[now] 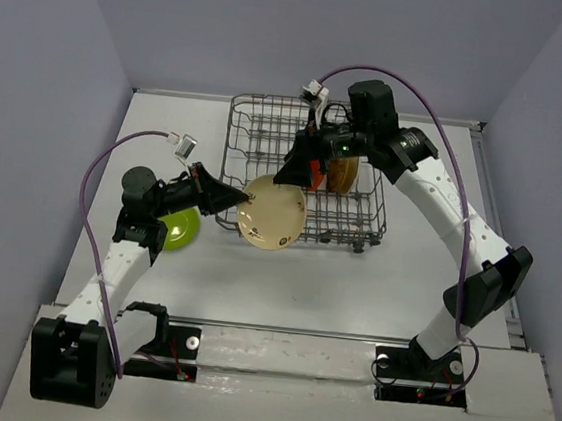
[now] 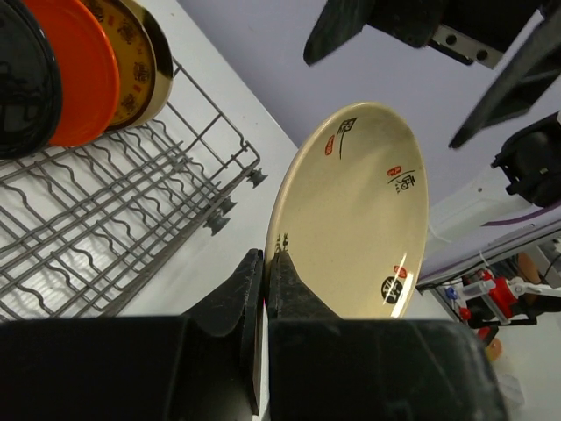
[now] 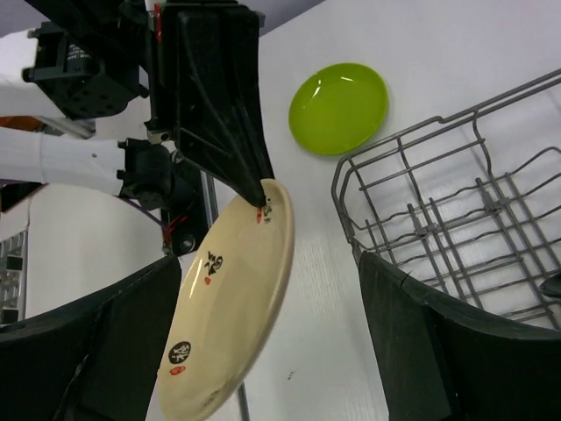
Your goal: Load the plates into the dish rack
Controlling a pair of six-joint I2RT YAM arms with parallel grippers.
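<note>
The left claw (image 2: 267,263) pinches the rim of a round cream plate with small black and red marks (image 2: 351,219). The plate is tilted up, just beside the near left corner of the big grey wire dish rack (image 1: 269,129). The right claw (image 3: 267,351) is spread wide, and the cream plate shows between its fingers. In the rack, 3 plates stand in a row: a shiny black plate (image 2: 22,79), an orange-red plate (image 2: 79,70) and a golden-yellow plate with brown patterns (image 2: 131,53). A lime green plate (image 1: 179,227) lies flat on the white counter (image 1: 352,298), at 9 o'clock from the cream plate.
</note>
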